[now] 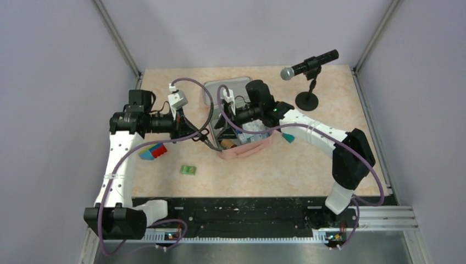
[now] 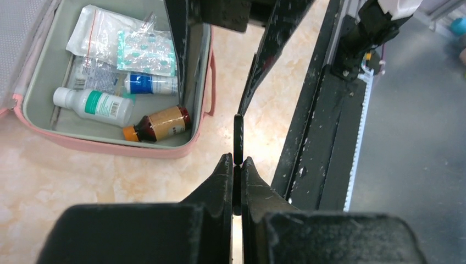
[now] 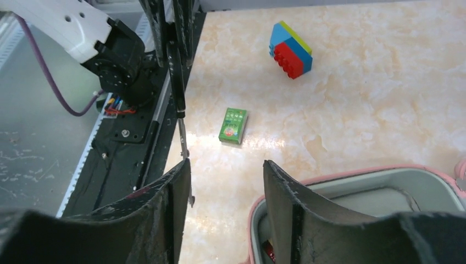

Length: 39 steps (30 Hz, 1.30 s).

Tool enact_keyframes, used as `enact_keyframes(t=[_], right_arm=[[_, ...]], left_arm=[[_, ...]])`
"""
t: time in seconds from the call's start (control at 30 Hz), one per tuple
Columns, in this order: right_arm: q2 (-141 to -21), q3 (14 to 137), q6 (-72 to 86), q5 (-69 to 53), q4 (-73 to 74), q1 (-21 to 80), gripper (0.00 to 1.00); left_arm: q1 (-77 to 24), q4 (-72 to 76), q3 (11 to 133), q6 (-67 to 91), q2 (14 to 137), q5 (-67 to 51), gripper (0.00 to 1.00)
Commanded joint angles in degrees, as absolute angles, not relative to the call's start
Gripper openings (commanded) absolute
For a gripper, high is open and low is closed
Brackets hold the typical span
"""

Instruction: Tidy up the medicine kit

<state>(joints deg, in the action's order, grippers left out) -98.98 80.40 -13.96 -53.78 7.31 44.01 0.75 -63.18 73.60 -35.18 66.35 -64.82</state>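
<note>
Your left gripper [image 2: 237,162]: pressed together on a thin black object [image 2: 238,135] that stands up edge-on between the fingertips; you cannot tell from the wrist view what it is
Your right gripper [image 3: 226,163]: spread, with nothing between the fingers; it hangs over the near rim of the case
Medicine kit [image 1: 247,147]: you see it lying open in the middle of the table [image 1: 275,170], between your two grippers, pink wall outside and pale lining inside
Inside the kit: a white bottle with a green label [image 2: 93,104] lying on its side, a brown bottle with an orange cap [image 2: 159,124] just beside it against the near wall, a blister pack [image 2: 145,52] and a clear sachet [image 2: 96,30] further back
Loose on the table: a small green box [image 3: 233,125] near the front edge, and a red, blue and yellow block [image 3: 291,49] well apart from it, both outside the kit
Far right of the table: a microphone on a stand [image 1: 310,65]
</note>
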Motion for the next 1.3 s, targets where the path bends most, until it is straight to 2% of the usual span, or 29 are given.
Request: enact_keyframes(t=[0.0, 0.1, 0.2, 0.33, 0.4, 0.47, 0.57, 0.63, 0.67, 0.73, 0.83, 0.9, 0.93, 1.07, 1.27], right_arm=[[-97.39, 83.28, -15.51, -62.00, 7.43, 43.24, 0.55], [-97.84, 83.91, -14.31, -61.72, 8.49, 43.81, 0.62], [-99.93, 85.63, -12.72, -61.50, 9.74, 43.94, 0.67], [-101.54, 86.57, -11.20, -61.93, 9.04, 43.96, 0.64], [-101.70, 86.66, -9.83, -61.41, 7.68, 44.02, 0.57], [-101.77, 86.37, -9.49, -60.44, 6.87, 44.10, 0.45], [-101.47, 85.90, -9.67, -58.69, 6.34, 44.04, 0.24], [-100.82, 85.15, -9.24, -57.61, 5.68, 44.03, 0.06], [-100.24, 84.53, -9.01, -56.80, 5.46, 44.02, 0.00], [-98.51, 83.00, -8.76, -53.82, 5.60, 43.78, 0.00], [-93.73, 78.23, -6.96, -47.04, 5.78, 42.86, 0.00], [-88.85, 74.11, -7.27, -41.26, 6.99, 42.61, 0.00], [-86.47, 71.96, -8.27, -39.17, 7.88, 42.55, 0.00], [-77.67, 65.08, -12.27, -33.39, 13.24, 42.57, 0.00], [-70.67, 63.59, -19.69, -29.80, 26.53, 42.05, 0.00]], left_arm=[[0.26, -69.51, 76.14, -45.49, 65.21, -63.70, 0.00], [0.26, -62.45, 73.98, -43.12, 60.43, -63.93, 0.00], [0.31, -49.46, 70.39, -33.20, 55.72, -65.90, 0.00], [0.26, -29.25, 63.11, -16.24, 51.04, -66.21, 0.00], [0.27, -25.74, 62.04, -14.50, 50.92, -65.22, 0.00], [0.27, -25.99, 62.63, -14.48, 51.66, -64.95, 0.00], [0.27, -26.62, 63.42, -14.55, 52.54, -64.41, 0.00], [0.29, -26.67, 63.38, -13.20, 53.04, -62.04, 0.00], [0.28, -26.70, 63.36, -12.49, 53.34, -60.19, 0.06], [0.32, -26.00, 62.77, -10.12, 53.81, -55.10, 0.35], [0.26, -18.64, 59.06, 3.79, 53.08, -39.23, 0.71], [0.26, -11.40, 54.71, 14.07, 52.83, -30.22, 0.83], [0.26, -10.05, 53.77, 17.67, 53.83, -26.71, 0.86], [0.26, -11.42, 55.92, 26.85, 64.76, -20.09, 0.87], [2.38, -4.77, 62.74, 34.39, 86.00, -28.04, 0.83]])
